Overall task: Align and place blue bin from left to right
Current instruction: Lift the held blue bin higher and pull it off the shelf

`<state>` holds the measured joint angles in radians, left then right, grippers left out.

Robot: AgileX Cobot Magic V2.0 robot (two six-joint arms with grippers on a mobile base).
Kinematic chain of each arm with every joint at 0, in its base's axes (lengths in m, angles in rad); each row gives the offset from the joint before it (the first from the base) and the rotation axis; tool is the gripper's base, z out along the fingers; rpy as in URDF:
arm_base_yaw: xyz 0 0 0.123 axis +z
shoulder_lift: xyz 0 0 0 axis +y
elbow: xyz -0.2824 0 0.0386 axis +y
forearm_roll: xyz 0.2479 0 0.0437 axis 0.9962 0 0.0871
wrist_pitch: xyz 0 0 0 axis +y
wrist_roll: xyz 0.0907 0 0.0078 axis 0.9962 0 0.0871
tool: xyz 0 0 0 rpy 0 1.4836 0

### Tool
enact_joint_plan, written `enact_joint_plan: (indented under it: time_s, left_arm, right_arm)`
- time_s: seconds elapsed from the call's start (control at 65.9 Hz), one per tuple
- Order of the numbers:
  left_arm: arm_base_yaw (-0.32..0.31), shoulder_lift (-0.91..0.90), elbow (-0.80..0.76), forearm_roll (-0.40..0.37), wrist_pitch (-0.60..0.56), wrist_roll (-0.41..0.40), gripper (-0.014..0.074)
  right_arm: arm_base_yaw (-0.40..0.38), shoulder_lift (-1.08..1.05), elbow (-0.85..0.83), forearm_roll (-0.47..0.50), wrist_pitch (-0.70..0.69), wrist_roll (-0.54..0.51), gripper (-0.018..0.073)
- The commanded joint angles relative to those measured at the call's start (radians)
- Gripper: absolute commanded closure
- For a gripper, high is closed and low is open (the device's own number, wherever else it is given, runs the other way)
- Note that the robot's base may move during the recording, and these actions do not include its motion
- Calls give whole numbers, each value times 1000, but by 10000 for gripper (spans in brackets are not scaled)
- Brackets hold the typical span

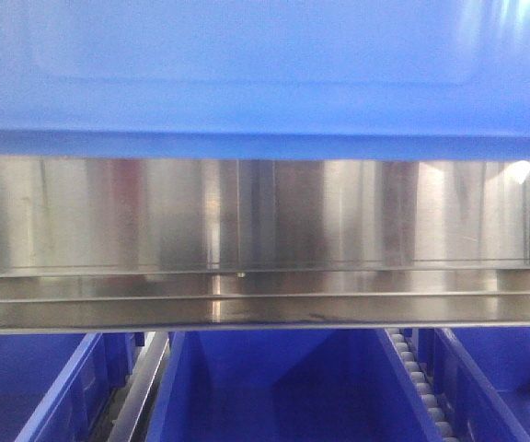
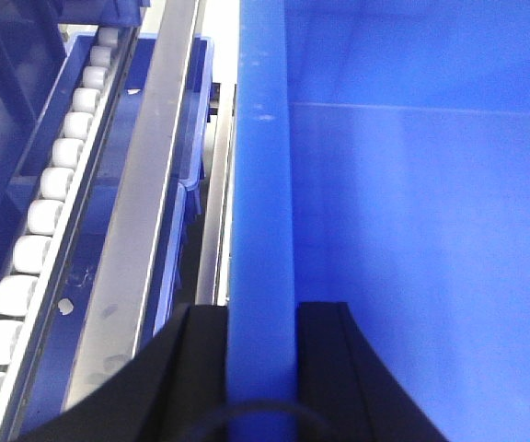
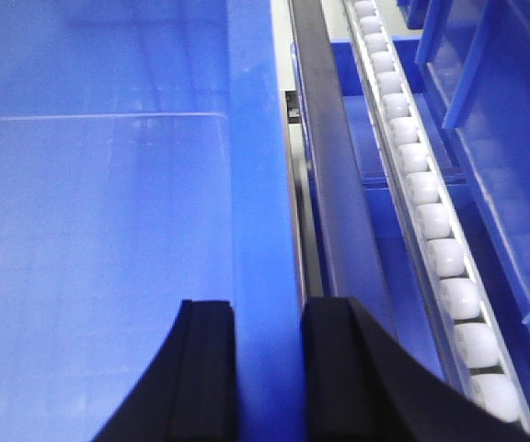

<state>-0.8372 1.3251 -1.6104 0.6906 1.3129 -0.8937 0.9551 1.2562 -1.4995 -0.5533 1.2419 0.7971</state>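
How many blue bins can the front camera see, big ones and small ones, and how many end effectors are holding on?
big blue bin: 1
small blue bins under the steel shelf: 3 (left, middle, right)
end effectors clamped on the big blue bin's walls: 2 (left end effector, right end effector)
Total: 6

The front view is soft and hazy: the blue bin (image 1: 265, 64) sits so close to the lens that its wall blurs. Vertical glare streaks cross the steel panel (image 1: 247, 216) (a white hotspot at far right). Both wrist views are evenly bright, with pale sheen on the bin's wall and mildly blown-out white rollers (image 3: 435, 226).
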Motion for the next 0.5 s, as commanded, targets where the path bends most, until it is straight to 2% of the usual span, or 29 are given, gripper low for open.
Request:
enact_joint_plan:
  time_s: [0.0, 0.486]
  left_arm:
    - [-18, -13, -10, 9, -92, -9, 707]
    - [-18, -11, -4, 14, -92, 0, 707]
  right_arm:
    - [6, -11, -6, -22, -101, 13, 630]
    - [6, -11, -6, -22, -158, 13, 630]
